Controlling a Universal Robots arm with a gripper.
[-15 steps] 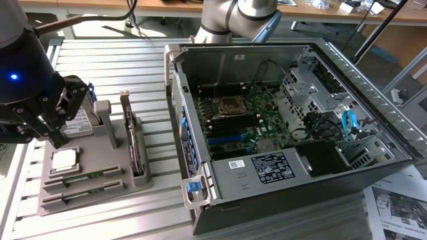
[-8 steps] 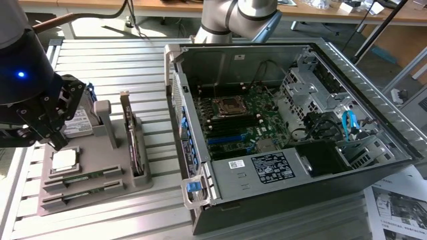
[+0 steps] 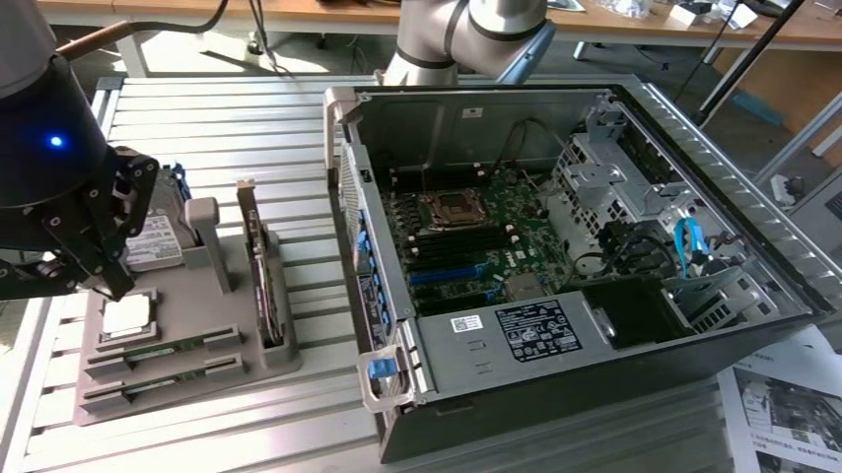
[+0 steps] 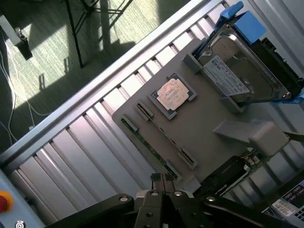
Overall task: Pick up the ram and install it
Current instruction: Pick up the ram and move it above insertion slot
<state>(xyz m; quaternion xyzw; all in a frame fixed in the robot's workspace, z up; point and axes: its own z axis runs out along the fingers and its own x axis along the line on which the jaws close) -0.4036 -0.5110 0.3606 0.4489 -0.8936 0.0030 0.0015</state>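
Ram [image 4: 147, 143] sits slotted in the gray holder [image 4: 213, 111], lengthwise along its edge; gripper [image 4: 161, 179] closed, empty.

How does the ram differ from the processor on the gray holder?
The ram is a long, narrow green stick; the processor is square and silver-topped. The ram stands on edge between clips; the processor lies flat. Both sit on the gray holder.

Overhead, the 2 ram sticks [image 3: 165, 351] in the gray holder [image 3: 270, 360] lie unobstructed. The upright expansion card [image 3: 267, 286] walls the side toward the open computer case [image 3: 435, 118] (its motherboard [image 3: 460, 232] is reachable from above).
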